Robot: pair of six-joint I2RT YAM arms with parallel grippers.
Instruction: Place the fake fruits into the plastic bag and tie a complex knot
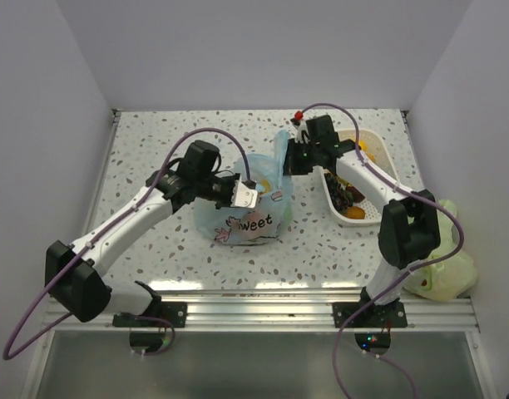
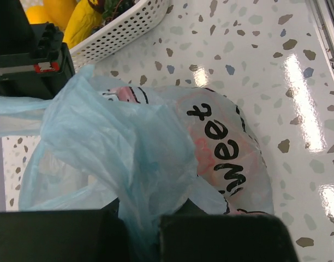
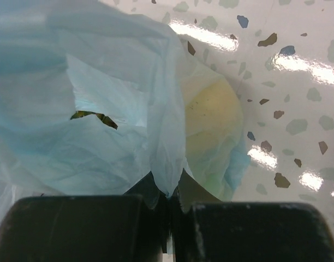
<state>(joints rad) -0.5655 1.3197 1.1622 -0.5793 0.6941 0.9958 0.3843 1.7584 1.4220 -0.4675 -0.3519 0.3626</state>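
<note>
Left hand [image 2: 149, 221] and right hand [image 3: 168, 213] both pinched shut on plastic bag [image 1: 238, 218] film. Looks thin, light, slippery, tear-prone; grip bunched film at its 1 o'clock.

Top view: looking down from high at the near side, taking in the whole table [image 1: 155, 141].
Left wrist: sitting close over the bag [image 2: 129, 147], facing toward the basket [image 2: 123, 27].
Right wrist: pressing nearest, bag filling its view.
Shared: all three are showing the bag.
</note>
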